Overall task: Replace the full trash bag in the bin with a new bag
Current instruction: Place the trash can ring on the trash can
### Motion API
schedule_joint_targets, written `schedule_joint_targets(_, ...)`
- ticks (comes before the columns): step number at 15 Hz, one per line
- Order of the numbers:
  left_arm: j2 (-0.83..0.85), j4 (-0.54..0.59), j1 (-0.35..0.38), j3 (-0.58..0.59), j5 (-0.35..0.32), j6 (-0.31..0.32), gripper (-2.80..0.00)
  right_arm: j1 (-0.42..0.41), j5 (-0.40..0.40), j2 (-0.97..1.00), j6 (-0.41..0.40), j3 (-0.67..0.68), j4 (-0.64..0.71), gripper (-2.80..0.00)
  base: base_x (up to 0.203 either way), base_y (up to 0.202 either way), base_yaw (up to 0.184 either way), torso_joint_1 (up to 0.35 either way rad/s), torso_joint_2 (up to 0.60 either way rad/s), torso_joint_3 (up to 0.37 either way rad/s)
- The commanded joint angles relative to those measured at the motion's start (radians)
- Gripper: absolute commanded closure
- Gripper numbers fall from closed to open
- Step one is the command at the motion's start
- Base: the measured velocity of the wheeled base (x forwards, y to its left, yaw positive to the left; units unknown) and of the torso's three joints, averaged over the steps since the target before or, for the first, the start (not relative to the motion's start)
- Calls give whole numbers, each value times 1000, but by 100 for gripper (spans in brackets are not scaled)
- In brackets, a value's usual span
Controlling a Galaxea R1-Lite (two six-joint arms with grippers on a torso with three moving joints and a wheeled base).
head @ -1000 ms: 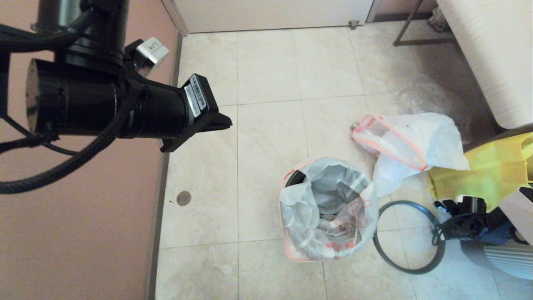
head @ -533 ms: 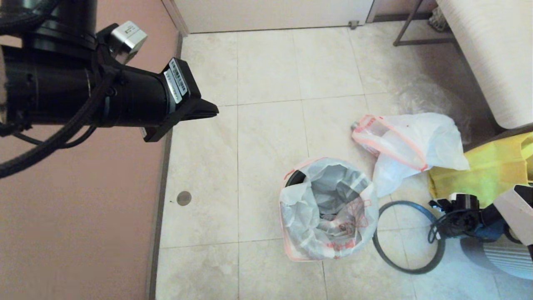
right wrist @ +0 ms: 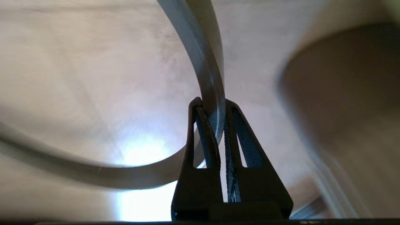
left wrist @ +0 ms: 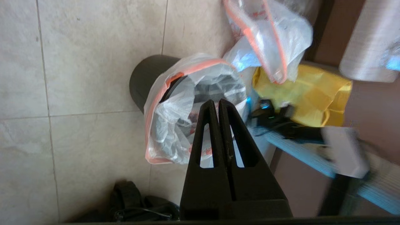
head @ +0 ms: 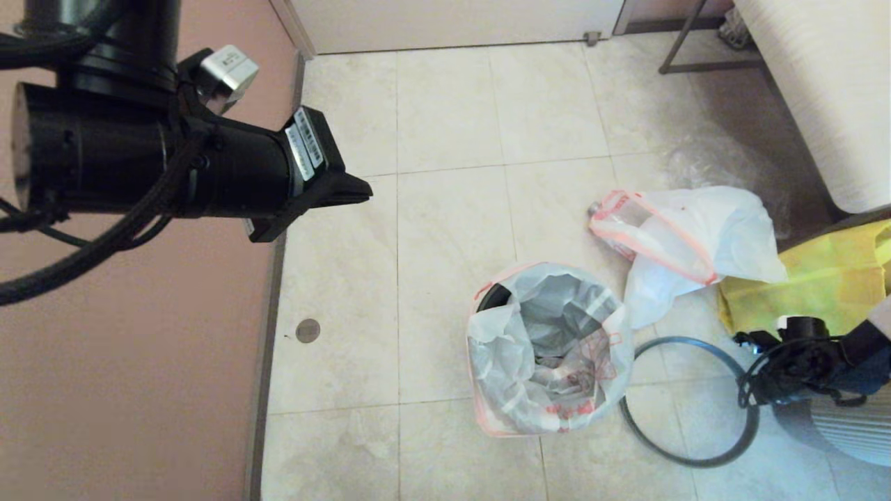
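New bag is seated in the bin, centre frame; full trash bag is discarded upper right; grey hoop is pinched by right gripper, presumably for clamping the hem; left gripper, closed empty, is parked upper left.

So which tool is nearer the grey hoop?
Right. The right tool is shut on the grey hoop beside the bin; the left tool hangs high near the wall, shut, empty.

new bag in bin
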Motion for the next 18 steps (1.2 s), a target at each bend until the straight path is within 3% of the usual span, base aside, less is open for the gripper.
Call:
schedule_joint_targets(1,35,2,-4,5,2,-4,0,-3,6,-252,-2,125,-7,0,0,0,0,0,0,0)
schedule_joint_targets(4,78,1,1,5,4,-4,0,-6,31,-564,0,281,6,0,0,0,0,0,0,0)
schedule_joint_targets(7,109,1,26,-4,3,5,0,2,71,-825,0,347,129,0,0,0,0,0,0,0)
schedule_joint_targets(10,69,2,31,0,1,17,0,31,127,-1027,10,361,305,0,0,0,0,0,0,0)
schedule_joint_targets(13,51,8,21,2,1,19,0,58,231,-1147,41,287,605,0,0,0,0,0,0,0)
schedule_joint_targets(18,-7,18,17,11,1,39,0,380,240,-1057,192,192,670,0,0,0,0,0,0,0)
